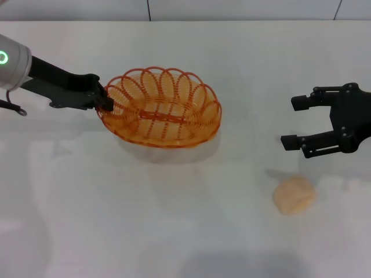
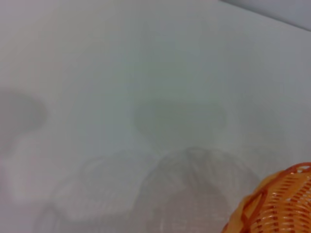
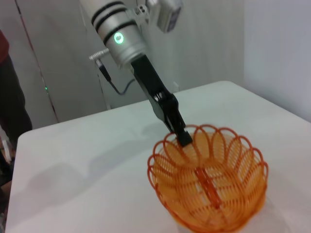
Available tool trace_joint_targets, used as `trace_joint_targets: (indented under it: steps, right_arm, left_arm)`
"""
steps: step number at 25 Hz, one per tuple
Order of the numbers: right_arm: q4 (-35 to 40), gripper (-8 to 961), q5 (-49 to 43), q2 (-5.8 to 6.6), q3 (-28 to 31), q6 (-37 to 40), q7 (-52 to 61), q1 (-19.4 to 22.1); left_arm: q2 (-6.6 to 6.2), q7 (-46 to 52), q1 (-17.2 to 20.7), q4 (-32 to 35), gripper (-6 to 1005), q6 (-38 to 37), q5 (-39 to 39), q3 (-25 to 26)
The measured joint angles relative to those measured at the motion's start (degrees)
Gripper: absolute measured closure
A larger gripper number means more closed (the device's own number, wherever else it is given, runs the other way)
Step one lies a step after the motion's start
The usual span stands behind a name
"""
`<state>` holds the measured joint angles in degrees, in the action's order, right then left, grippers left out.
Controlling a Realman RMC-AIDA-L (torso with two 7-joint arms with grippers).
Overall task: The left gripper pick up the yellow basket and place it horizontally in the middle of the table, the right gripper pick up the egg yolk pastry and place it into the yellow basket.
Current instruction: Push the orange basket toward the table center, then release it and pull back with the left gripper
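The yellow basket is an oval orange-yellow wire basket, held tilted just above the white table, left of centre. My left gripper is shut on the basket's left rim. The basket also shows in the right wrist view, with the left gripper clamped on its rim, and at a corner of the left wrist view. The egg yolk pastry lies on the table at the right front. My right gripper is open and empty, above the table just behind the pastry.
The table's far edge meets a grey wall at the back. A dark-clothed figure stands beyond the table in the right wrist view. The basket's shadow falls on the table beneath it.
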<state>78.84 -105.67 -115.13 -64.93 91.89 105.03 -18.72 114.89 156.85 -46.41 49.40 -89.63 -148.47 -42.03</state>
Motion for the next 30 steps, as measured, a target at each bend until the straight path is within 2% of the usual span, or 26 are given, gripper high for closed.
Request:
trace_joint_targets:
  steps: [10,15,30]
  right_arm:
    - [0.05,97,0.21,0.00,0.07,0.76,0.00,-0.88]
    - [-0.09,97,0.21,0.00,0.07,0.94,0.00,-1.30]
    - [0.13,97,0.21,0.00,0.07,1.50,0.53,-1.41]
  left_arm:
    - [1.27,1.35,-1.22,-5.15,921,3.45,0.00,-0.33]
    - [1.44,1.63,-1.82,-7.75,921,5.25,0.02,-0.48]
    - [1.58,5.93,-2.03,-7.99,920,7.93,0.18,-0.20]
